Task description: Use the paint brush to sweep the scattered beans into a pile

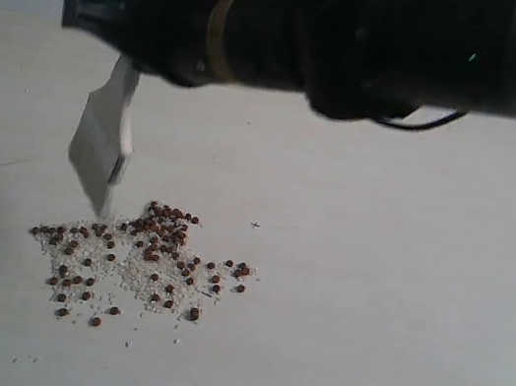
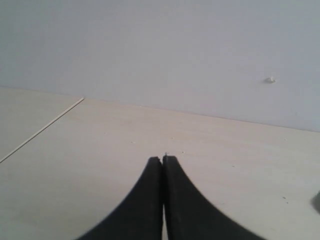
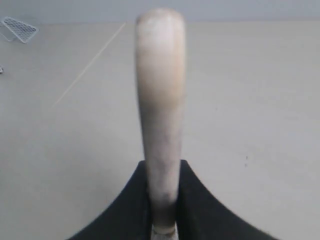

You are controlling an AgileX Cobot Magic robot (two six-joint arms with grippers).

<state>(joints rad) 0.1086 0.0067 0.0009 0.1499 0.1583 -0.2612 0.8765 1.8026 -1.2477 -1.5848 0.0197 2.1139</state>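
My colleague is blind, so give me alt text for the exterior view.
A dark robot arm reaches in from the right across the top, holding a paint brush with its bristles pointing down at the edge of loosely scattered brown beans and whitish grit on a pale table.

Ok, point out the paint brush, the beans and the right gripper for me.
paint brush [image 1: 101,135], exterior view, on the pale brush head.
beans [image 1: 165,222], exterior view, on the densest brown cluster.
right gripper [image 3: 162,169], right wrist view, midway between the fingertips clamping the handle.
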